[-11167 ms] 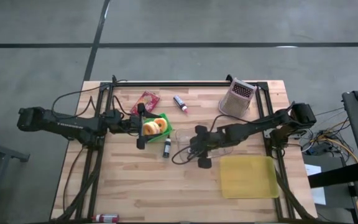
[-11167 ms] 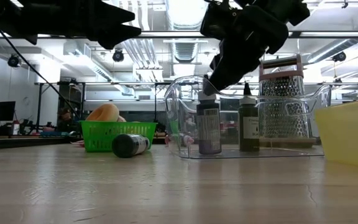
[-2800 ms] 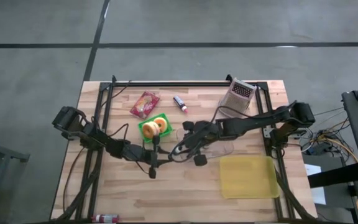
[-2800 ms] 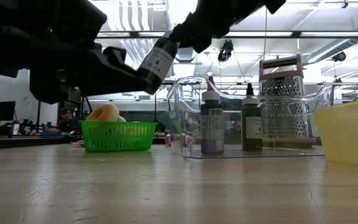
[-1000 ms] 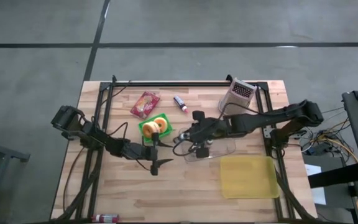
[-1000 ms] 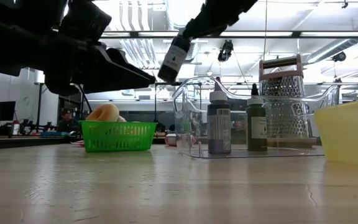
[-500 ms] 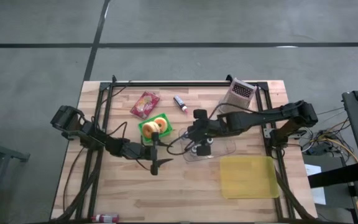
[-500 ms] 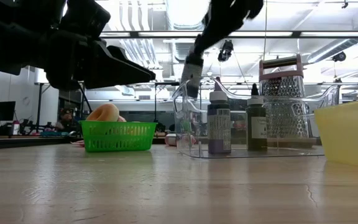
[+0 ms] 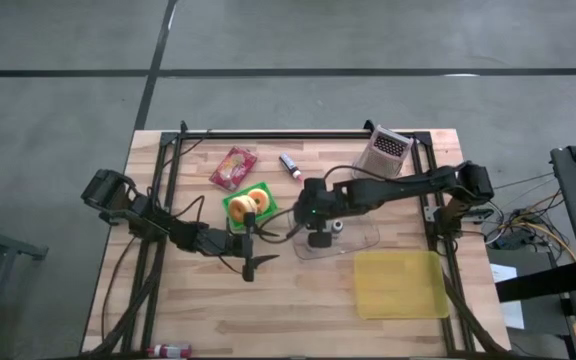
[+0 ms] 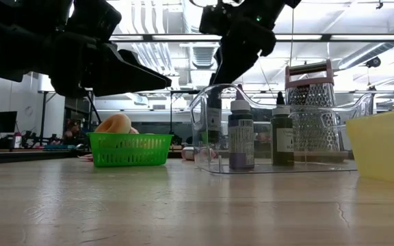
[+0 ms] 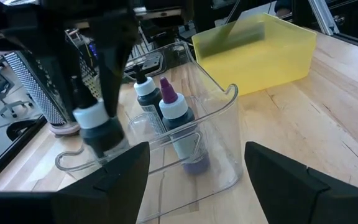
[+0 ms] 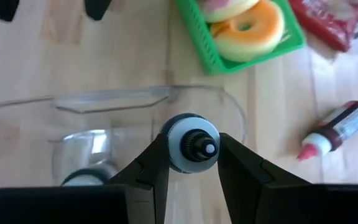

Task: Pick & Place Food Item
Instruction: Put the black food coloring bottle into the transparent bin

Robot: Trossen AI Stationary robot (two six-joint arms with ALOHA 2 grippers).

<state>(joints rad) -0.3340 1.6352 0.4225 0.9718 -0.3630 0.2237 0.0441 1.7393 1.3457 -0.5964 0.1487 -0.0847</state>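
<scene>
My right hand [image 12: 188, 163] grasps a bottle [image 12: 190, 142] upright, lowered into the left end of the clear bin [image 9: 363, 238] at mid-counter [image 9: 288, 300]. Two bottles [image 10: 241, 135] stand in the bin to its right. My left hand [image 9: 249, 262] hangs released left of the bin, near the green basket [image 9: 236, 213].

light wood plank table [image 9: 198, 300] on a grey concrete floor [image 9: 58, 110] crossed by dark lines. low view: open ceiling with bright strip lights [image 10: 183, 37], ducts and hanging cameras, dark metal racking behind, a monitor [image 10: 3, 121] at far left, a person [image 10: 70, 128] seated well back. cables and equipment [image 9: 528, 215] beside the table's right edge.
</scene>
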